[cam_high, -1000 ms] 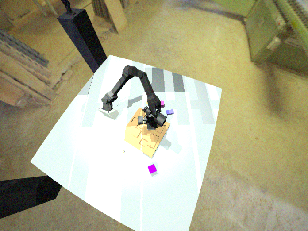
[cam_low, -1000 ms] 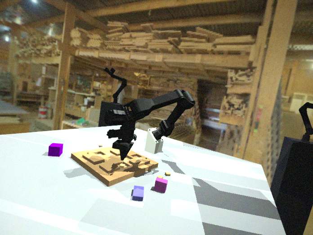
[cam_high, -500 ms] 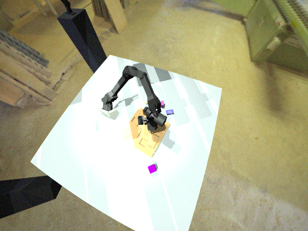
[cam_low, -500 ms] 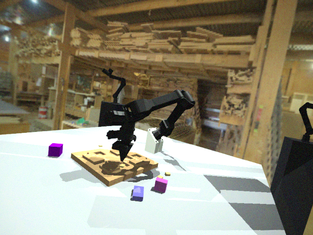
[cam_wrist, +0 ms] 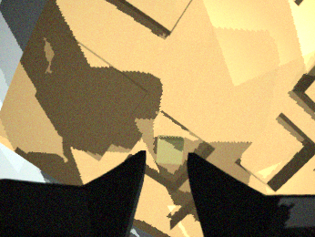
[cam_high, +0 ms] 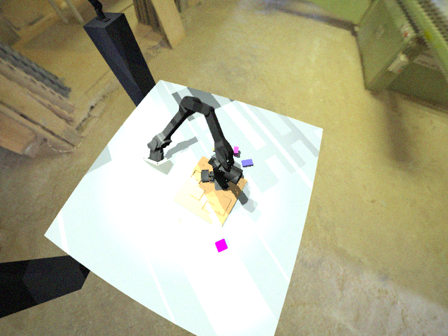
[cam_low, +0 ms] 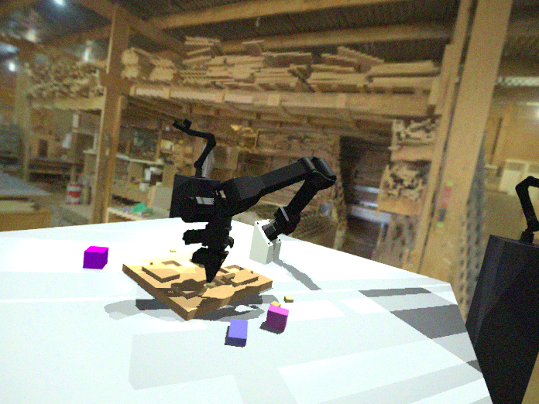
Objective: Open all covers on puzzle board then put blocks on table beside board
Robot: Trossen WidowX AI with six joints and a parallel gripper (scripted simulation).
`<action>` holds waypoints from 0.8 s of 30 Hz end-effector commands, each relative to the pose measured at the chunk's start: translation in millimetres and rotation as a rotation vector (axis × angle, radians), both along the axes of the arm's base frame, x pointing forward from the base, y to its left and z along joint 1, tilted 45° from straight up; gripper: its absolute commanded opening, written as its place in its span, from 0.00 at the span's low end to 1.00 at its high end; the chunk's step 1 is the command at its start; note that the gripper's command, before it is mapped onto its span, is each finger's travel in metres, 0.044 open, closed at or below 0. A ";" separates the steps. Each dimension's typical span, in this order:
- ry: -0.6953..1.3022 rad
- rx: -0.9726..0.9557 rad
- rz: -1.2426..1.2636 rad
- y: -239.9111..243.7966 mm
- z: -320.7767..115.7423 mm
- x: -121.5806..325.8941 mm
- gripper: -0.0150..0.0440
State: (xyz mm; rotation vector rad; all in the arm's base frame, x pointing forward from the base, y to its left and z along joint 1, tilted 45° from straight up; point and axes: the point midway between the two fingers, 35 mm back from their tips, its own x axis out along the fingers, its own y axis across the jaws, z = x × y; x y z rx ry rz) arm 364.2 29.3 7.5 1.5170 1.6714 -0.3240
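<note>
Seen from above, your one blue block's (cam_high: 246,163) (cam_low: 237,333) long axis runs nine-to-three o'clock; two magenta blocks (cam_high: 221,245) (cam_high: 235,150) (cam_low: 95,258) (cam_low: 276,318), one board (cam_high: 188,202) (cam_low: 187,312) (cam_wrist: 196,91). Your gripper (cam_high: 224,185) (cam_low: 211,278) (cam_wrist: 167,157) is parted, empty.

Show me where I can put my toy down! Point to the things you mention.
Try between the purple cube (cam_high: 221,245) (cam_low: 95,257) and the puzzle board (cam_high: 213,197) (cam_low: 187,313) (cam_wrist: 191,91). It's crowded where the blue block (cam_high: 246,163) (cam_low: 237,333) and pink block (cam_high: 235,150) (cam_low: 276,318) sit near the board, and under the gripper (cam_high: 224,186) (cam_low: 211,279) (cam_wrist: 167,155).
</note>
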 end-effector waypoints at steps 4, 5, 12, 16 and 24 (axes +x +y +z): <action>0.013 0.006 -0.001 4.5 -4.4 -2.6 0.50; 0.013 0.006 -0.001 4.5 -4.4 -2.6 0.50; 0.013 0.006 -0.001 6.1 -6.0 -2.4 0.50; 0.013 0.007 -0.001 8.6 -8.6 -2.2 0.50; 0.013 0.007 -0.001 12.3 -12.2 -1.9 0.50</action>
